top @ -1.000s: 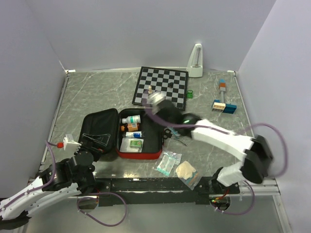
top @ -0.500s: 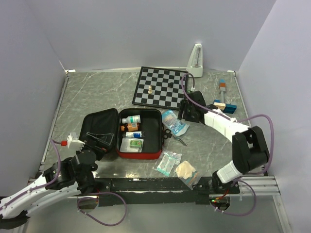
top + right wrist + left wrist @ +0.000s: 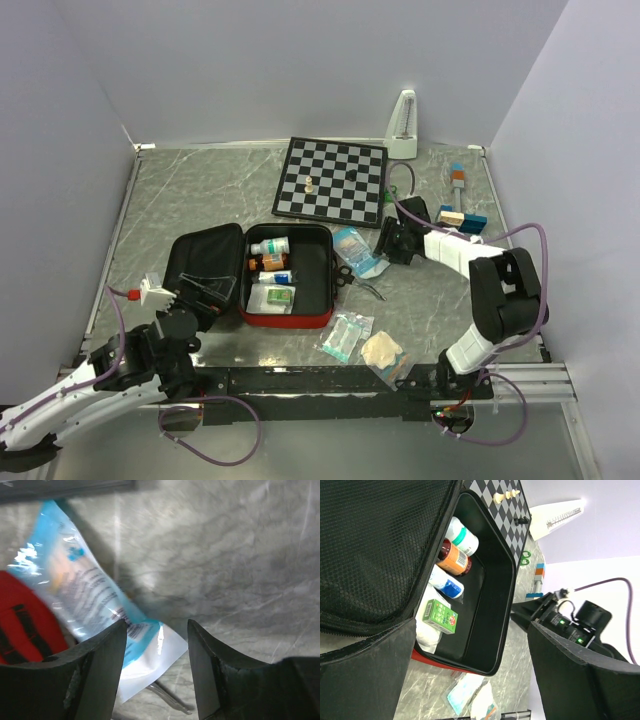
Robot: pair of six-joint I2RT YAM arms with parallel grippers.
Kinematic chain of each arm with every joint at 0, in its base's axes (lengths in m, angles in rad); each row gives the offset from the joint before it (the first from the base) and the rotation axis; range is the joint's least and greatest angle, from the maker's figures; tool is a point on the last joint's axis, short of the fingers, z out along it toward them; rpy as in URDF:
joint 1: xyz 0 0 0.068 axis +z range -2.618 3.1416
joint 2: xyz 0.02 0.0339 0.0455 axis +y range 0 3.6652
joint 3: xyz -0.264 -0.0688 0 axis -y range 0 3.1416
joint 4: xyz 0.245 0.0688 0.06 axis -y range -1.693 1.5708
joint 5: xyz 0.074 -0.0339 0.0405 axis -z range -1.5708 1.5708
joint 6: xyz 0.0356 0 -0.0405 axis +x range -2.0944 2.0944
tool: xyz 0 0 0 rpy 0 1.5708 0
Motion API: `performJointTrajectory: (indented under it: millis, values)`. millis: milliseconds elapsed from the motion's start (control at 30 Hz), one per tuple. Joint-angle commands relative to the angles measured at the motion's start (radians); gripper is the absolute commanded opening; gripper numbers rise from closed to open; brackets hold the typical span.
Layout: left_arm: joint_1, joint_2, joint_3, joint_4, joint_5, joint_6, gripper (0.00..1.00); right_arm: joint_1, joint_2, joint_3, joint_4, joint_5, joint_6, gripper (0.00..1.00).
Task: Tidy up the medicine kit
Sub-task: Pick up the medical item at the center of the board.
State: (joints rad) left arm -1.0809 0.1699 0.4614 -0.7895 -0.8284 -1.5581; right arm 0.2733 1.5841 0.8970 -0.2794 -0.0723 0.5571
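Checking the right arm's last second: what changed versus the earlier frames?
The right gripper swung from over the medicine kit back to the right. The blue packet now lies free on the table beside the kit, with the jaws open above it. The left gripper, the kit and the chessboard barely moved.

My overhead camera sits above and behind my bases, looking down and forward over the whole table (image 3: 200, 200). My left wrist camera rides low and close, looking past the left gripper (image 3: 470, 627) across the open medicine kit (image 3: 487, 595) toward the chessboard (image 3: 506, 511). Both also show overhead. My right wrist camera faces down, very near the tabletop, past the right gripper (image 3: 156, 625) onto a blue packet (image 3: 90, 600). The overhead view shares that blue packet (image 3: 357, 250).
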Motion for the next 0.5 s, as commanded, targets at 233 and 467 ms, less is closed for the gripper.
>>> performJointTrajectory:
  millis: [233, 467]
  values:
    - [-0.002, 0.023, -0.003, 0.03, 0.014, -0.006, 0.97, -0.031, 0.044, -0.038, 0.088, -0.132, 0.047, 0.53]
    - [-0.002, 0.031, -0.004, 0.03, 0.023, -0.008, 0.97, -0.046, -0.029, -0.092, 0.106, -0.093, 0.03, 0.71]
